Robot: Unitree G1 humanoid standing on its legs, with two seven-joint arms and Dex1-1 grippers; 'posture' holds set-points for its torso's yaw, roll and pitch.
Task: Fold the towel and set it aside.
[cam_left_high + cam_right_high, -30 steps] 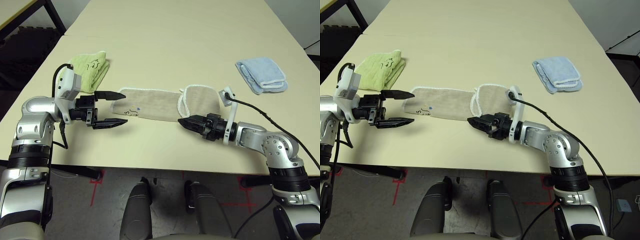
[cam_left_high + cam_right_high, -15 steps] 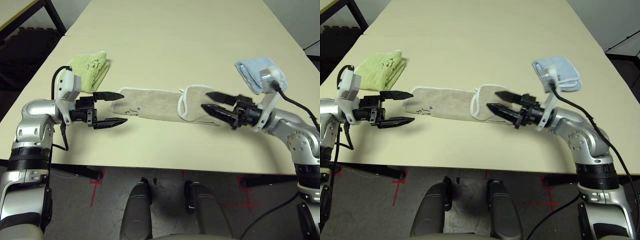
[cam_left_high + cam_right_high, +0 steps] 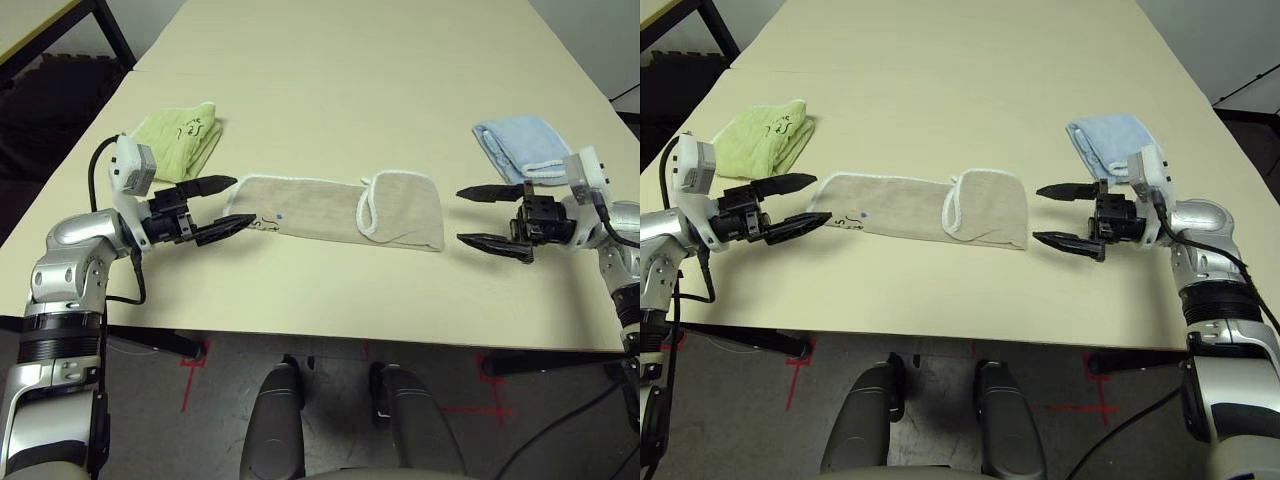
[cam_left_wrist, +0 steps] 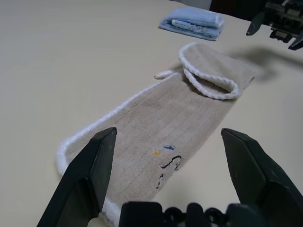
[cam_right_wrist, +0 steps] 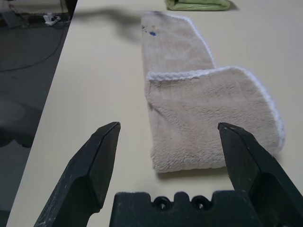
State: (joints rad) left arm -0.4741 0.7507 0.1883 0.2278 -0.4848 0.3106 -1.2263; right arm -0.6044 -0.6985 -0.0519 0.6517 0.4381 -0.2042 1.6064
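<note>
The beige towel (image 3: 320,208) lies flat on the bench (image 3: 350,90), stretched as a long strip parallel to the near edge and a little back from it. Its right end is folded over onto itself, so a white-corded edge curves across the strip there. A small dark embroidered mark (image 3: 262,223) sits near its left end, close to the near side. The left claw (image 3: 218,208) hangs at the towel's left end with its two black fingers apart, clamped on nothing; the near fingertip sits over the corner of the cloth, but whether it touches cannot be told. The right claw (image 3: 480,216) hovers off the towel's right end, just beside it with bare bench between, fingers spread wide and empty, pointing toward the cloth. A lime-green folded towel (image 3: 185,138) lies farther back toward the left edge of the bench, behind the left claw. A light blue folded towel (image 3: 525,147) lies toward the right edge, behind the right claw. Both are apart from the beige one.
</note>
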